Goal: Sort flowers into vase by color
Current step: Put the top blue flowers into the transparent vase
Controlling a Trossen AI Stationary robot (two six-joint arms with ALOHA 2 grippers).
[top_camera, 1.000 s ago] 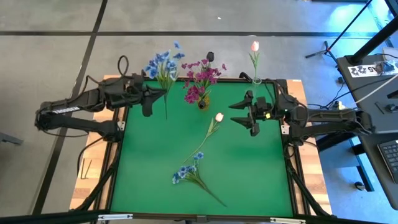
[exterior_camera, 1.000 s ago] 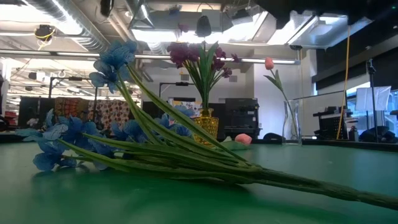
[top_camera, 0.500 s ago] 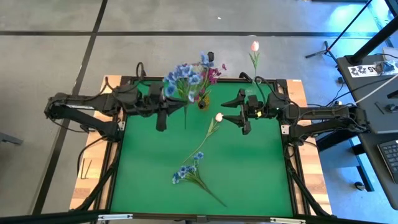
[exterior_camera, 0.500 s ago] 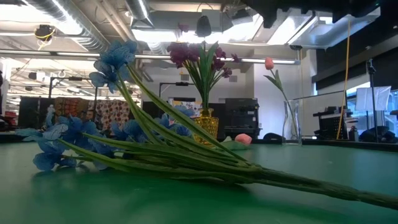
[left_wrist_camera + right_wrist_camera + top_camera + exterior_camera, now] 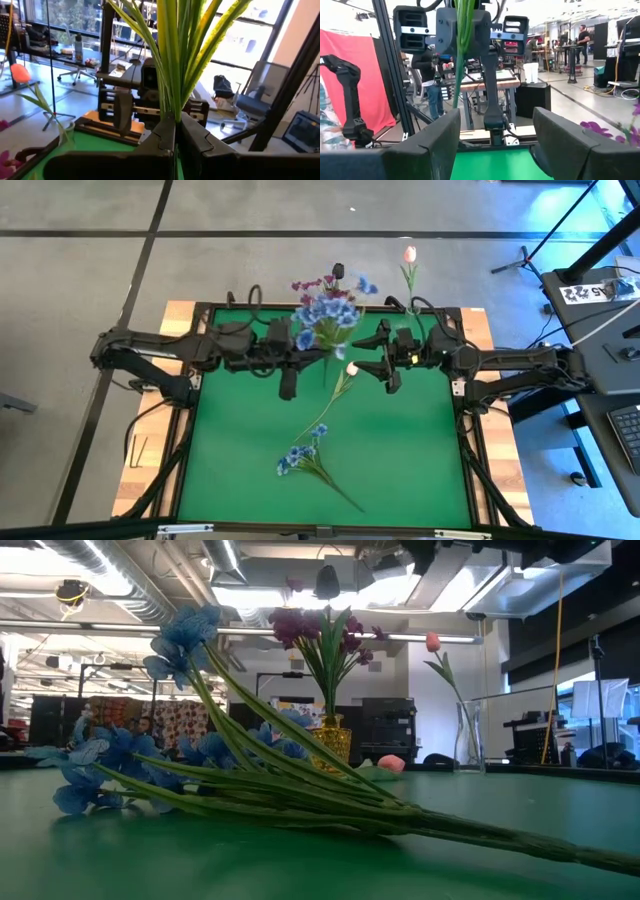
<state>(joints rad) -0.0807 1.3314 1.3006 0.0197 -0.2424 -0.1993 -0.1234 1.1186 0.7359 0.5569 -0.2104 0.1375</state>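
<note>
My left gripper [image 5: 318,358] is over the table's far middle, shut on a blue flower spray [image 5: 325,315] with its blooms up. My right gripper [image 5: 366,355] faces it from the right, open and holding nothing [image 5: 495,145]. Another blue spray [image 5: 300,458] lies flat on the green mat, filling the low view's foreground [image 5: 250,790]. A white-pink tulip [image 5: 350,368] also lies on the mat. Magenta flowers [image 5: 325,635] stand in an amber vase [image 5: 335,740]. A pink tulip [image 5: 409,254] stands in a clear glass vase [image 5: 470,745]. My left gripper pinches the blue spray's bundled green stems [image 5: 172,107] between its two fingers [image 5: 197,145]. The fingers come in level from the table's left and lie across the stems. The spray is lifted clear of the mat and stands upright, leaves and blooms rising above the fingers.
The two vases stand at the mat's far edge, just behind both grippers. A black frame [image 5: 200,380] borders the green mat. The mat's near half holds only the lying blue spray. People and furniture show in the room beyond [image 5: 432,75].
My left gripper has carried the blue spray from the far left corner toward the table's right, along the far edge, until its blooms are over the magenta flowers. My right gripper has moved a little toward the table's left, toward the left gripper, and stayed open.
</note>
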